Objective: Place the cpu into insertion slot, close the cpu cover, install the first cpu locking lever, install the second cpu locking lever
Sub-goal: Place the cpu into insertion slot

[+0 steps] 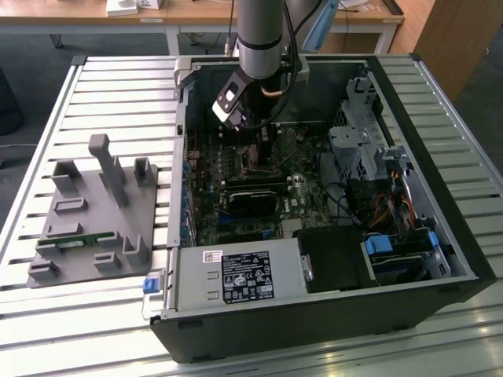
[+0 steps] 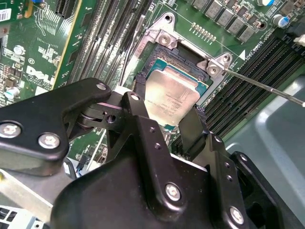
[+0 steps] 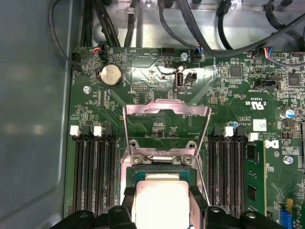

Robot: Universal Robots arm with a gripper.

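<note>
Second wrist view: my gripper (image 2: pixel 166 113) clamps the cpu (image 2: pixel 174 93) edgewise over the insertion slot (image 2: pixel 181 54). The cpu cover (image 3: pixel 167 107) stands open beyond it; memory slots (image 3: pixel 95 167) flank it.

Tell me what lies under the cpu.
The insertion slot: its black rim shows around the cpu, held in the claw. The slot's centre is hidden beneath the cpu; the cpu cover stands open.

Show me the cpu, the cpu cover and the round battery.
cpu (image 3: pixel 161 205): first wrist view, metal top.
cpu cover (image 3: pixel 167 107): first wrist view, bar opposite hinge.
round battery (image 3: pixel 110 75): first wrist view, its centre.
</note>
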